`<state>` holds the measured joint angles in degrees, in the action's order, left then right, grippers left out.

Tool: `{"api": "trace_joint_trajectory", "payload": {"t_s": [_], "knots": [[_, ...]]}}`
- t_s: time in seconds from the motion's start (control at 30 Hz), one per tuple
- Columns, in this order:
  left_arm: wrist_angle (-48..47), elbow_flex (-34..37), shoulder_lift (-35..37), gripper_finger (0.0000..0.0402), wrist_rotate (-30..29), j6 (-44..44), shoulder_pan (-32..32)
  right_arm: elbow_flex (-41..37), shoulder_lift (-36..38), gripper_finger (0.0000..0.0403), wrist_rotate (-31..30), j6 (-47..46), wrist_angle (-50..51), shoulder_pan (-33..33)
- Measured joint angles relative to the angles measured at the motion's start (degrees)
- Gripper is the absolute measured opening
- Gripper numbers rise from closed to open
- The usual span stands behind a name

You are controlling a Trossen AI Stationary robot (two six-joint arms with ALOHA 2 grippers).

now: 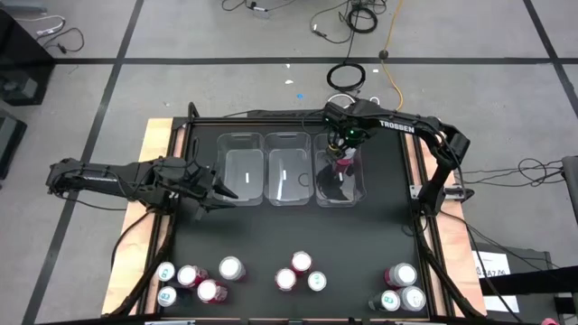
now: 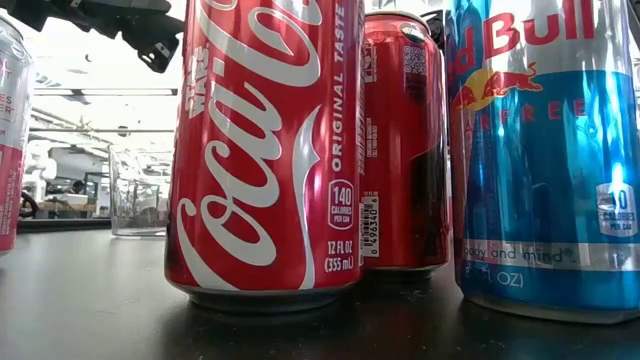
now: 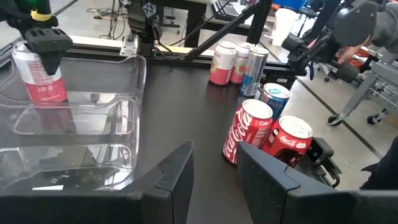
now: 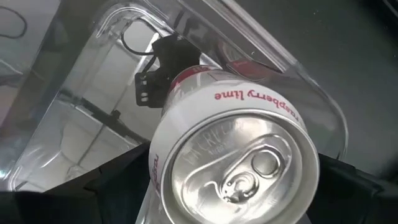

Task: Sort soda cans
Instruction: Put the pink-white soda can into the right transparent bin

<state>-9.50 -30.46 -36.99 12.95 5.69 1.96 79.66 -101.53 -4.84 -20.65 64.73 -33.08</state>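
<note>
- Three clear plastic bins (image 1: 287, 181) with smooth, glossy walls and rounded corners stand in a row on the matte black table (image 1: 361, 244).
- The right gripper (image 1: 344, 155) hangs over the rightmost bin, jaws closed on a pink cylindrical can (image 4: 230, 155); it should let go low and upright.
- The left gripper (image 1: 219, 192) waits nearby, jaws narrow, empty.
- Other soda cans (image 1: 298, 271) cluster along the table's near edge.
</note>
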Motion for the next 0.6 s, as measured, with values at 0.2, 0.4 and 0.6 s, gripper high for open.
{"api": "trace_joint_trajectory", "payload": {"t_s": [0.2,0.4,0.6], "knots": [[0.00,0.00,-0.02,0.0131,0.00,0.00,0.00,0.00,0.02,0.0349,0.37,0.15,0.29,0.00],[0.00,0.00,0.00,0.0131,0.00,0.00,0.00,0.02,0.02,0.0349,0.48,1.74,0.62,0.07],[0.00,0.00,-0.02,0.0131,0.00,0.00,0.00,0.04,0.04,0.0350,0.42,0.95,0.56,-0.24]]}}
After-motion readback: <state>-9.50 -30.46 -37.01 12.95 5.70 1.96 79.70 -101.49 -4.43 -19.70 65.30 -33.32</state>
